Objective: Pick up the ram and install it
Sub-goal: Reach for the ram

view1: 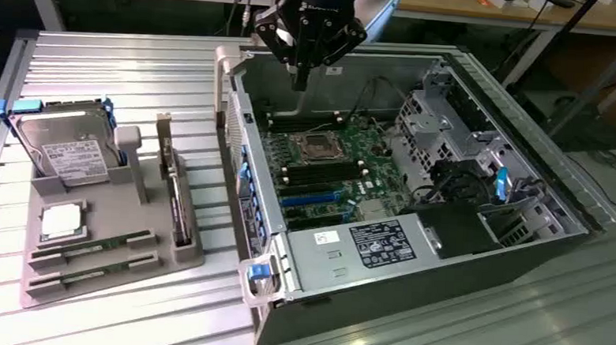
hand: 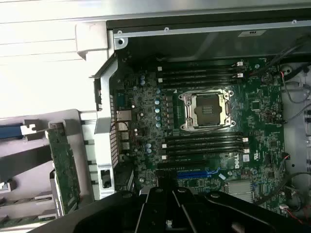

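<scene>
Ram (view1: 98, 248) in grey tray (view1: 127, 202), motherboard (view1: 339, 182) in case (view1: 418, 293)

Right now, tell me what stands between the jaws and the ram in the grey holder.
The gripper, jaws shut, hangs over the open computer case. The ram lies in the grey holder outside it. Between them stand the case's side wall and the upright expansion card.

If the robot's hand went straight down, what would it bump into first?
The hand would likely meet the motherboard inside the open computer case first; exactly which part is hard to judge.
</scene>
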`<control>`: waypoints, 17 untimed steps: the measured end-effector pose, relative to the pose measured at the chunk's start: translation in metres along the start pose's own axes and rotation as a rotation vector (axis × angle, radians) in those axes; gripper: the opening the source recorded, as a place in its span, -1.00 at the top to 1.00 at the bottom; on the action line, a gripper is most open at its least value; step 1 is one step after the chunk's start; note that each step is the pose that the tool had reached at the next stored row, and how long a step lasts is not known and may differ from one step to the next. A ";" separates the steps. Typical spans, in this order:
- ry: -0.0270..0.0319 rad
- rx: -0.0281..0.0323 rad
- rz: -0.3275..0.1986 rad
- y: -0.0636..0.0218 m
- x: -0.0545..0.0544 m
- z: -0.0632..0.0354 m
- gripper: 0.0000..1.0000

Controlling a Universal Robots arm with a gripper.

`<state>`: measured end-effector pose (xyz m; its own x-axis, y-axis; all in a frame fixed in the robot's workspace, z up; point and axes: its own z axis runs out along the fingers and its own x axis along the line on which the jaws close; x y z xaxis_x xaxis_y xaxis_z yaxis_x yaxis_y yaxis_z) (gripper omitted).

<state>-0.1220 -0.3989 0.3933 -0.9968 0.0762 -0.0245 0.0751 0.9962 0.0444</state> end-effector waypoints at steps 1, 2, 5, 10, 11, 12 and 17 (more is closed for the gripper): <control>0.0000 0.0000 0.000 0.0000 0.000 0.0000 0.79; 0.0000 0.0000 0.000 0.0000 0.000 0.0000 0.79; 0.0000 0.0000 0.000 0.0000 0.000 0.0000 0.79; 0.0000 0.0000 0.000 -0.0006 0.001 -0.0001 0.79; 0.0000 0.0000 0.000 -0.0008 0.002 -0.0001 0.79; 0.0000 0.0001 0.000 -0.0011 0.003 -0.0002 0.79; 0.0000 0.0001 0.000 -0.0042 0.014 -0.0006 0.79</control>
<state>-0.1366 -0.4020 0.3934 -0.9968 0.0763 -0.0244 0.0752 0.9962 0.0443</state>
